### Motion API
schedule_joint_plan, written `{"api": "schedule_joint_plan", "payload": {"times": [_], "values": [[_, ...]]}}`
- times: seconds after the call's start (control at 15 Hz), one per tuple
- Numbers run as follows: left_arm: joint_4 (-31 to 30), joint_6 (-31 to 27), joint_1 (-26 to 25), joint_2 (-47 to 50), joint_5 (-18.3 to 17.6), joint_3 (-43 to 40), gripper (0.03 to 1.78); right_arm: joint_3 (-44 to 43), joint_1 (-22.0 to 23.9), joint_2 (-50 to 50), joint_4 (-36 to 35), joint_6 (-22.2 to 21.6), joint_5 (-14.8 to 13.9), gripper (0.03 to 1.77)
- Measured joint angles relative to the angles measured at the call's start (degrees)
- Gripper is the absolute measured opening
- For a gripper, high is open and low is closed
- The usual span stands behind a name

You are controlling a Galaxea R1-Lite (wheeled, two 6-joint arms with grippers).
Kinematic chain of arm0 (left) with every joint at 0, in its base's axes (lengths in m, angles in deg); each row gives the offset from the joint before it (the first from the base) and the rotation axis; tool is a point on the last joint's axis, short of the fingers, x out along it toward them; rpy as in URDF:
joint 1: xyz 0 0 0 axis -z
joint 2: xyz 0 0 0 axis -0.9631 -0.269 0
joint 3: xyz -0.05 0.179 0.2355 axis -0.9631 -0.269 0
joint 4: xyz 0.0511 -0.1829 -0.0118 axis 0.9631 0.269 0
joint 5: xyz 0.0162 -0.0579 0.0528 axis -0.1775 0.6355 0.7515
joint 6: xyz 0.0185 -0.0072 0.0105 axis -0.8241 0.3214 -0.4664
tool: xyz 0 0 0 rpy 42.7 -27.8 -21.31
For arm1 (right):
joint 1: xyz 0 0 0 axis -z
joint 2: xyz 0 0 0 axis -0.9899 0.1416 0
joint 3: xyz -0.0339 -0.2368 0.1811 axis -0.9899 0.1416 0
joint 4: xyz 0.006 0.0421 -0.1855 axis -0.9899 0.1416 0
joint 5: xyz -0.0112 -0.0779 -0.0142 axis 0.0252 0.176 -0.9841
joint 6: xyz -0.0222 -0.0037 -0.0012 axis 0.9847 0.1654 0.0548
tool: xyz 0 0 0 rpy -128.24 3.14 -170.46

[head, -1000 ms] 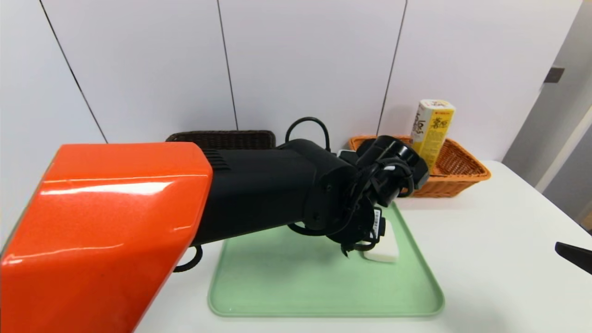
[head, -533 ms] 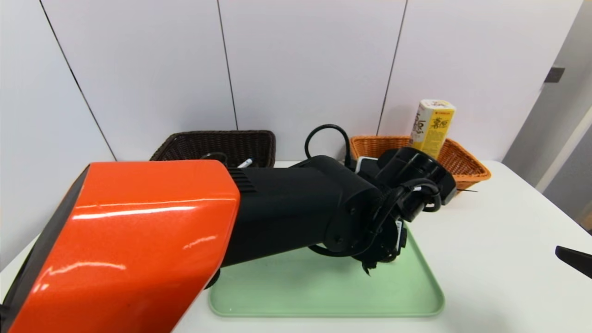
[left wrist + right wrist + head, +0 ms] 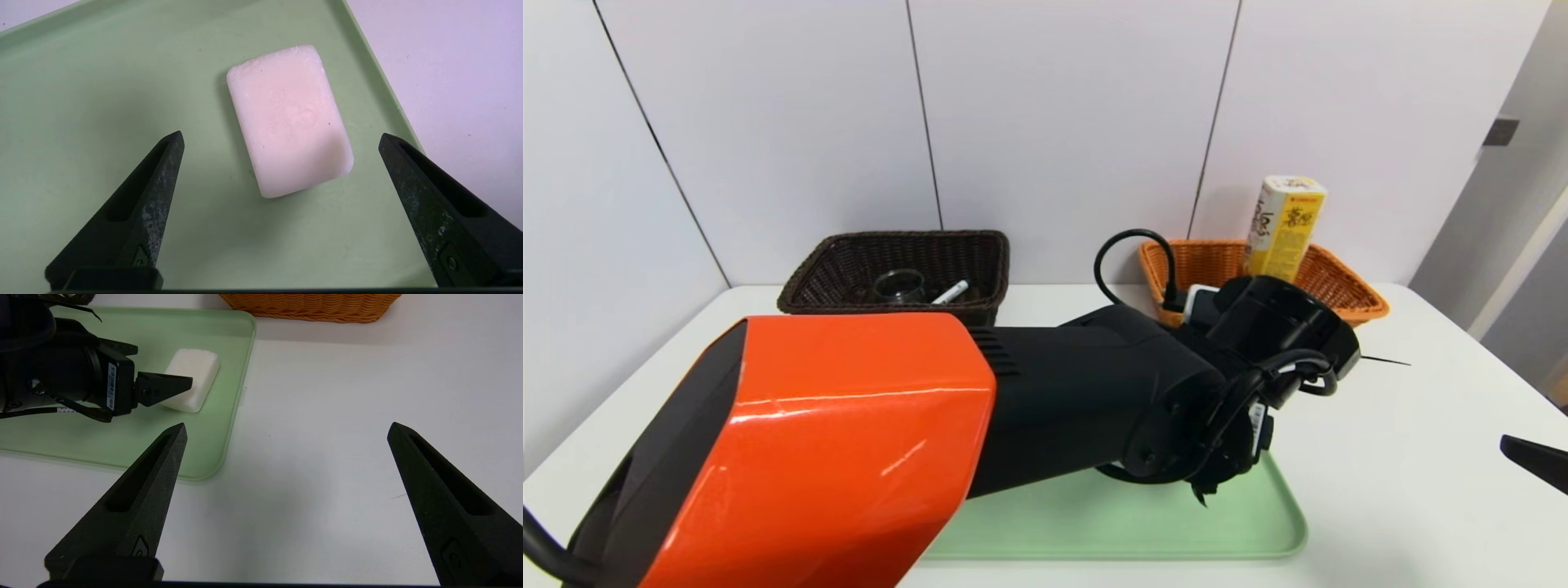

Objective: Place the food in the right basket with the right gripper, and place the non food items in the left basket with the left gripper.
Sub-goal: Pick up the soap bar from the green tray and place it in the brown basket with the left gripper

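Observation:
The white sponge-like block [image 3: 288, 118] lies flat on the green tray [image 3: 81, 122], near its right rim. My left gripper [image 3: 281, 136] is open, its fingertips [image 3: 173, 143] on either side of the block's near end without touching it. The right wrist view shows that block [image 3: 192, 377] behind the left gripper [image 3: 163, 386]. In the head view my left arm [image 3: 1094, 408] hides the block. The glass cup [image 3: 898, 286] and the marker [image 3: 952, 291] lie in the dark brown basket [image 3: 849, 253]. The yellow snack box [image 3: 1286, 224] stands in the orange basket [image 3: 1347, 298]. My right gripper [image 3: 287, 425] is open over bare table.
The green tray [image 3: 1135, 523] sits at the table's front middle, with both baskets behind it against the wall. White table [image 3: 327, 396] stretches to the right of the tray. One right finger [image 3: 1535, 460] shows at the head view's right edge.
My left arm has swung right and down over the tray's right side, covering the block in the head view and uncovering the dark basket. The right gripper has stayed put.

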Motion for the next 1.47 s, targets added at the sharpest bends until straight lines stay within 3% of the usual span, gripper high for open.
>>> {"api": "schedule_joint_plan", "payload": {"times": [0.6,1.47], "values": [[-4.16,-2.1,0.55,-3.1,-0.33,0.02,1.69,0.02,-0.04,0.46,0.05,0.05,0.02,1.69],[-5.45,-2.84,-1.08,-6.05,-0.21,0.02,1.69,0.74,0.02,-0.04,0.13,0.02,-0.07,1.69]]}}
